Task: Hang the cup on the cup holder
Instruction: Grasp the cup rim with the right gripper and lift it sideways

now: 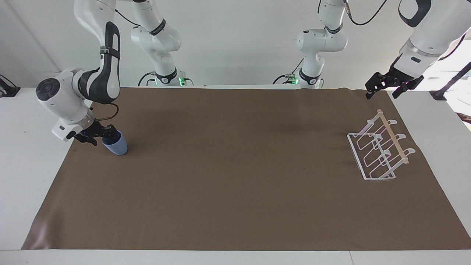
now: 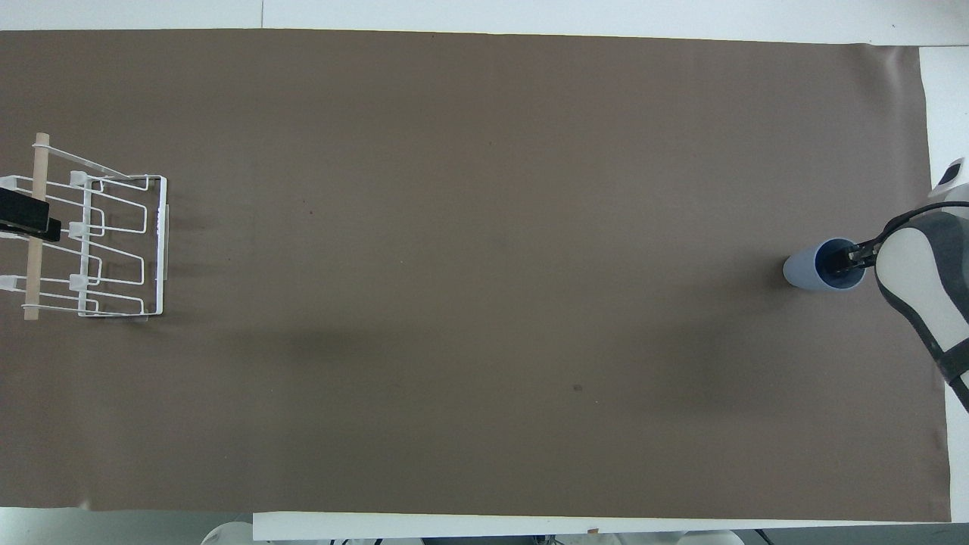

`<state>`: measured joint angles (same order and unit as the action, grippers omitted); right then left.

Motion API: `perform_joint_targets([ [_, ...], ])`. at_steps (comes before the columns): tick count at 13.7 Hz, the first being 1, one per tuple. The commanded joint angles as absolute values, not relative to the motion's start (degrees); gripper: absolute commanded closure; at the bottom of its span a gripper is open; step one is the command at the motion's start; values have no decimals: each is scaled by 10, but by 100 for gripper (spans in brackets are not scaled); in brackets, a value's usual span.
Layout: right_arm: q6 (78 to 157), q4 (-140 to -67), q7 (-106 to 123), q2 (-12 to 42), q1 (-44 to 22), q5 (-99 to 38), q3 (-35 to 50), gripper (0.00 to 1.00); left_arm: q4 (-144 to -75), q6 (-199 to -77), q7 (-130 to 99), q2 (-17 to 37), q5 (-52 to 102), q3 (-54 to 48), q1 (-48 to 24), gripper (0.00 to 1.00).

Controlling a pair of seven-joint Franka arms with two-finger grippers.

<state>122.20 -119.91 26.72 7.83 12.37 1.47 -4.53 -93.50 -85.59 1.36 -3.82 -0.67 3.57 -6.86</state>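
Brown mat (image 1: pixel 235 176): open across its whole middle, free passage end to end. Obstacles: cup (image 1: pixel 117 146) near the right arm's end, with right gripper (image 1: pixel 100 134) at its rim; cup holder (image 1: pixel 379 151) near the left arm's end, left gripper (image 1: pixel 384 85) raised by that mat corner.

A brown mat (image 1: pixel 235 176) covers nearly the whole white counter (image 1: pixel 22 165). On it the light blue cup (image 1: pixel 117 146) stands upright toward the right arm's end. The white wire cup holder (image 1: pixel 379 149) sits well apart, toward the left arm's end.
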Motion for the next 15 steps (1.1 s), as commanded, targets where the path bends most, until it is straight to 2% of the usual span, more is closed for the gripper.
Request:
perform_joint_targets([
  [1, 1228, -1216, 286, 61, 129, 6, -43, 89, -955, -867, 11, -53, -17, 34, -67, 0],
  [2, 1227, -1214, 284, 62, 127, 7, -43, 100, -955, -867, 11, -53, -17, 34, -66, 0],
  [5, 1202, -1188, 287, 66, 127, 7, -43, 100, -955, -867, 11, -53, -17, 33, -67, 0],
  [7, 1156, -1147, 287, 66, 121, 7, -40, 100, -955, -867, 10, -53, -17, 33, -67, 0],
  [9, 1069, -1085, 283, 62, 113, 4, -32, 100, -956, -866, 9, -54, -17, 33, -70, 0],
  [11, 986, -1029, 277, 52, 108, -72, -16, 100, -955, -858, 7, -54, -16, 33, -71, 0],
  [15, 922, -1021, 209, 17, 96, -225, 36, 100, -951, -792, -2, -57, -16, 29, -74, 0],
])
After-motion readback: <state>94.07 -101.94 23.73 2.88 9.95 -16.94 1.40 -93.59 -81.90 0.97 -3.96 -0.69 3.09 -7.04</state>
